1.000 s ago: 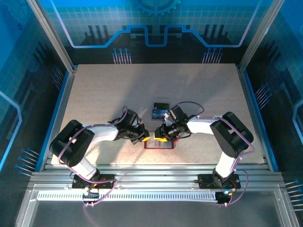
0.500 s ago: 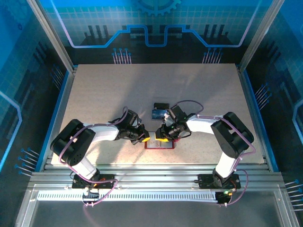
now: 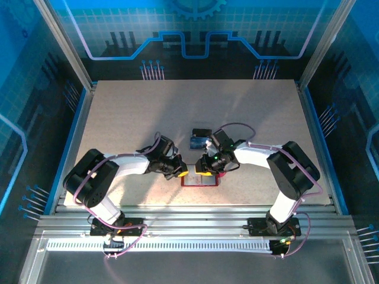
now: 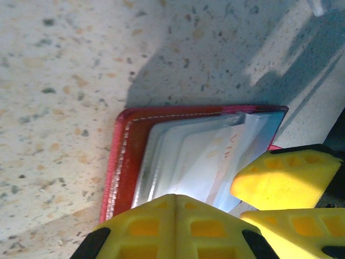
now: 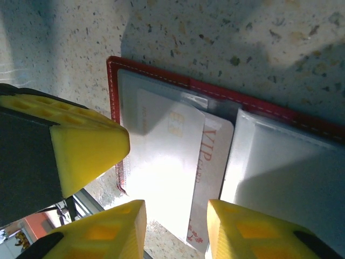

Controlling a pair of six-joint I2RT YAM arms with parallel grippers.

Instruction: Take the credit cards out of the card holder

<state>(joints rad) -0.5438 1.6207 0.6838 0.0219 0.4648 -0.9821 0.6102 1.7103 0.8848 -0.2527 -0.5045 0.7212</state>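
The wallet lies open and flat on the table, close to the near edge and midway between the two arms, with its grey inner pockets facing up. Just beyond it, a blue card and a black card lie on the bare tabletop, apart from the wallet, so that part of the job looks done. At least one more remains: a pale card with a chip and "VIP" lettering sits in the pocket of one leaf, its end sliding out past the wallet's edge but much of it still tucked under the clear sleeve. The pictures do not show whether other cards are hidden behind it or in the other leaf. The left gripper is clenched at the wallet's edge, probably pinching the leaf so it cannot drag. The right gripper has its yellow fingers partly spread over the jutting end of the pale card, one to each side; the card's edges vanish behind them, but they do not pinch it yet. By this reckoning the task is past its middle, with the pale card half drawn and needing to be pulled free and laid down beside the others.
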